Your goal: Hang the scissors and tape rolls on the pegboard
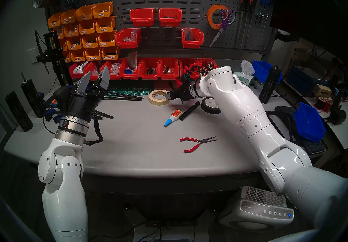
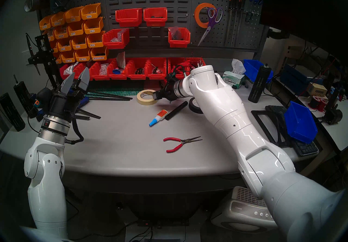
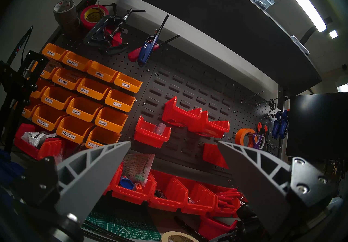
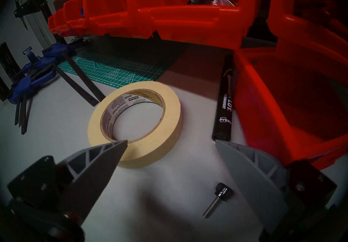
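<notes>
The cream masking-tape roll [image 4: 134, 124] lies flat on the table [image 1: 131, 151], at about ten o'clock from the red pliers [image 1: 197, 142]; it looks light and stiff, best pinched across its near wall. The right gripper [image 4: 170, 142] hangs spread and empty, one fingertip seemingly over the rim at three o'clock. The left gripper [image 3: 174, 142] is open too, idle.

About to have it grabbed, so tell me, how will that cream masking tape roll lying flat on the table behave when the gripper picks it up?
The cream masking tape roll is a thick wound ring, so probably stiff. Its open core suggests it is light. Lying flat it should not roll, though a nudge could slide it on the smooth table.
</notes>
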Controlling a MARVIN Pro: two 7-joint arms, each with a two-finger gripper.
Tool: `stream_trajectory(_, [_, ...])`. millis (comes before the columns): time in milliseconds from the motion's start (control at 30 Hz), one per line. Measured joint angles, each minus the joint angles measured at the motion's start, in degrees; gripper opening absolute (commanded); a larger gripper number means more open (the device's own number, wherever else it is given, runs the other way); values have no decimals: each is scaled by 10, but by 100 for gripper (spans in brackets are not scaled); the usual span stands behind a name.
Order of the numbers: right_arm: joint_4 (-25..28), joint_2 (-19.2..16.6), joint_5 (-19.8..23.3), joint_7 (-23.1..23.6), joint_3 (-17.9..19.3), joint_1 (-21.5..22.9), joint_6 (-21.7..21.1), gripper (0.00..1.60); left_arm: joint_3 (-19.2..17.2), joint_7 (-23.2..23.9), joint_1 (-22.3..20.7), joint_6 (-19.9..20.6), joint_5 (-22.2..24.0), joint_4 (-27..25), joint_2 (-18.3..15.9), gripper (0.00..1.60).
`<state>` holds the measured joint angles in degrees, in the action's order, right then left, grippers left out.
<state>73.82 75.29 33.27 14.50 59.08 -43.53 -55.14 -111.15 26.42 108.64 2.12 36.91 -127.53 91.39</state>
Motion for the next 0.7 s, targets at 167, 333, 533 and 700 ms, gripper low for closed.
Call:
stream_trajectory(167, [-15, 8, -5, 0, -4, 10, 0, 160, 0, 0, 0, 0, 0, 0, 0, 160])
stream_trajectory(333, [-25, 13, -11, 6, -17, 21, 0, 160, 0, 0, 0, 0, 0, 0, 0, 160])
stream_trajectory(533, [-35, 18, -16, 16, -33, 32, 0, 160, 0, 0, 0, 0, 0, 0, 0, 160])
stream_trajectory(700, [-42, 19, -22, 22, -45, 40, 0, 160, 0, 0, 0, 0, 0, 0, 0, 160])
